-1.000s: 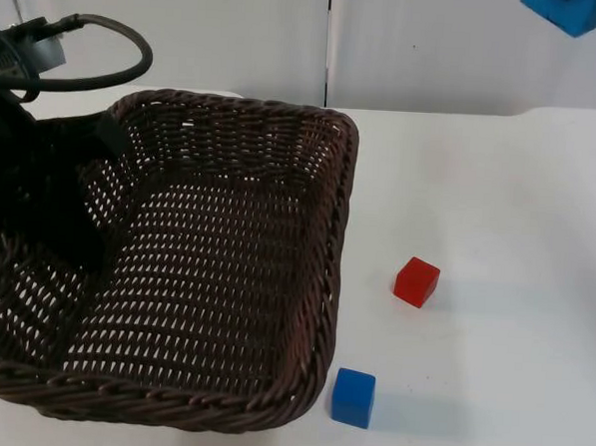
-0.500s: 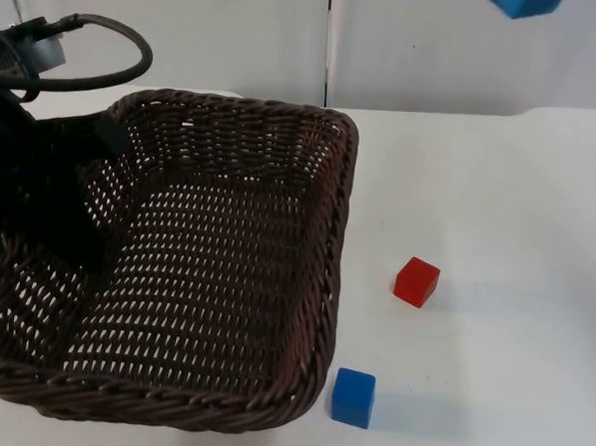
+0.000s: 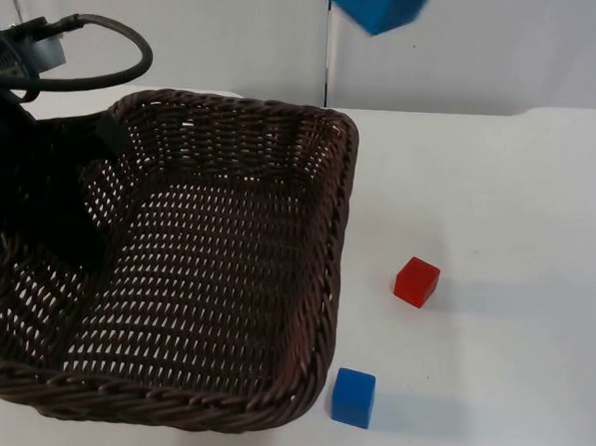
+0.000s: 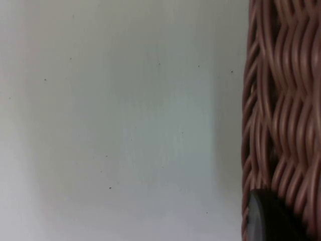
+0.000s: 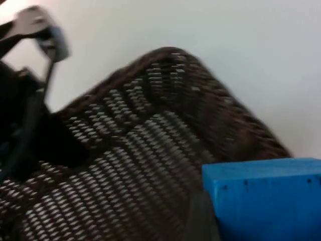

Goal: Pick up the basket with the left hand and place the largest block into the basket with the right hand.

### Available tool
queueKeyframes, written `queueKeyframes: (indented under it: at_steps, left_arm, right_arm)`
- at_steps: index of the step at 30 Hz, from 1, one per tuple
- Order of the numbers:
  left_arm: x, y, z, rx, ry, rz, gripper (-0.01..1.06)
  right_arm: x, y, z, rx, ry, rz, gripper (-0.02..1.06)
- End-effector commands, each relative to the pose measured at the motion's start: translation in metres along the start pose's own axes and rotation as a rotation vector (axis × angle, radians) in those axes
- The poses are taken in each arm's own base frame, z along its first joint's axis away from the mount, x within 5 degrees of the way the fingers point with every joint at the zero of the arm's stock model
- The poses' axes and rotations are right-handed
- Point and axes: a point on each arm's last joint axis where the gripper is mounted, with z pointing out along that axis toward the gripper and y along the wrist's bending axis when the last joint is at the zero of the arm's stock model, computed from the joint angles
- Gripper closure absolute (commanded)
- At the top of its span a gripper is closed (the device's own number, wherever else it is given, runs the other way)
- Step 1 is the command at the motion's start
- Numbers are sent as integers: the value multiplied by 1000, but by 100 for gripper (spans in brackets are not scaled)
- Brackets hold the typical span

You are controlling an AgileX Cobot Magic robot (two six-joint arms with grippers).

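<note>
The right pincer [image 5: 210,221] clamps the large blue block [image 5: 266,198] high above the basket's [image 3: 216,269] far rim; dropping it in remains. The left pincer [image 4: 266,218] grips the basket's wall at the worktop's [image 3: 498,214] left edge, fingers closed on it.

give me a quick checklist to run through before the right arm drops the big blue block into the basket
1. Large blue block held by the right gripper: ok, it sits against a black finger in the right wrist view.
2. Block over the basket: cannot tell; in the top view the block hangs above the far rim, in the right wrist view the weave lies below it.
3. Left gripper's hold on the basket: cannot tell; a finger lies against the wicker wall.
4. Basket interior free: ok, nothing lies on the weave.
5. Small red block and small blue block out of the way: ok, both on the table beside the basket.
</note>
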Motion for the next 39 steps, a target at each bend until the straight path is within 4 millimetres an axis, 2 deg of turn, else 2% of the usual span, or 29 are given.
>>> queueKeyframes:
  at_steps: [1, 8, 16, 29, 39]
  left_arm:
    - [1, -4, -4, 30, -12, -23, 105]
    - [1, -4, -4, 27, -15, -22, 105]
    - [1, -4, -4, 27, -15, -22, 105]
    - [0, -5, -4, 32, -16, -26, 105]
    - [0, -5, -4, 33, -17, -27, 105]
  right_arm:
    - [-3, 16, 10, -27, -16, -57, 105]
    - [-2, 29, 25, -55, -2, -92, 105]
    - [2, 26, 43, -78, 27, -59, 105]
    - [21, 18, 96, -118, 124, 12, 105]
    - [32, 15, 119, -122, 173, 16, 103]
